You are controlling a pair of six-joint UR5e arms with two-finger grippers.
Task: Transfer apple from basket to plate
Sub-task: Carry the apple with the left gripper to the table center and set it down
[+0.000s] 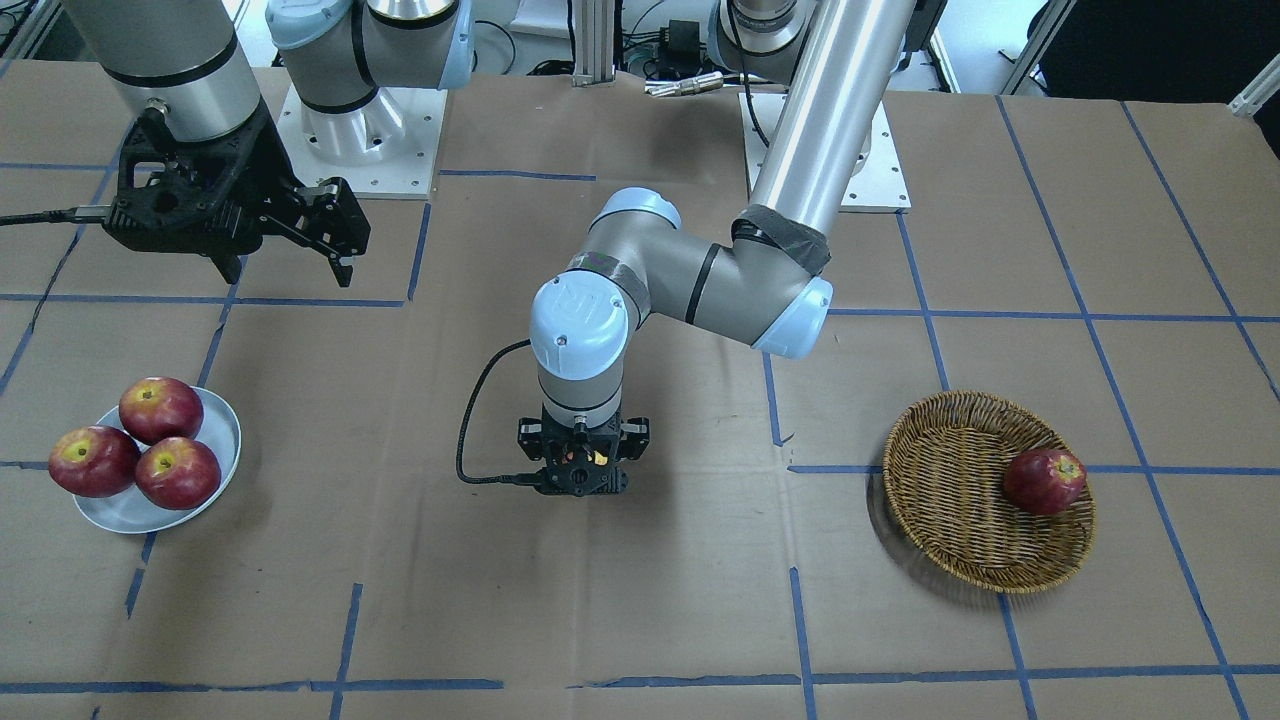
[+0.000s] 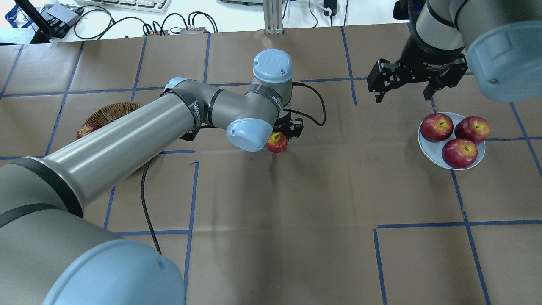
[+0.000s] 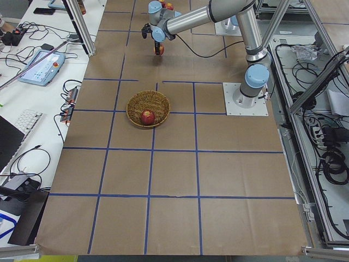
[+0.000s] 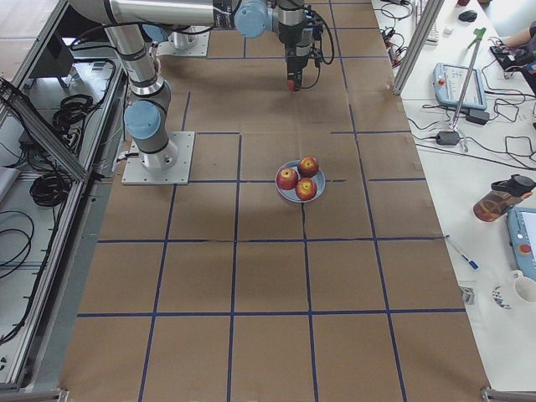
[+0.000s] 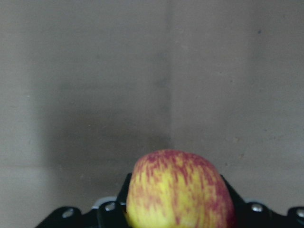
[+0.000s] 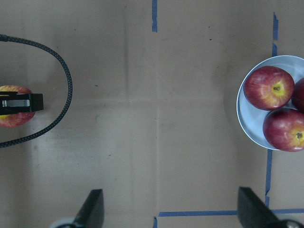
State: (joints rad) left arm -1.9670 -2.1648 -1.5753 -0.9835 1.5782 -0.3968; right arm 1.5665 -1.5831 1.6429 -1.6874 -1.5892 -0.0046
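Note:
The apple (image 5: pixel 178 190), light red with yellow streaks, is held in my left gripper (image 2: pixel 283 134), which is shut on it over the middle of the table, between basket and plate. The apple also shows in the overhead view (image 2: pixel 277 142) and the right wrist view (image 6: pixel 14 119). The wicker basket (image 1: pixel 985 580) lies on my left side. The pale blue plate (image 1: pixel 225 425) lies on my right side. My right gripper (image 2: pixel 402 95) is open and empty, raised just behind the plate.
One dark red apple (image 1: pixel 1044 481) lies in the basket. Three dark red apples (image 2: pixel 437 127) fill most of the plate. The left arm's black cable (image 1: pixel 470 420) loops beside the wrist. Brown paper with blue tape lines covers the table.

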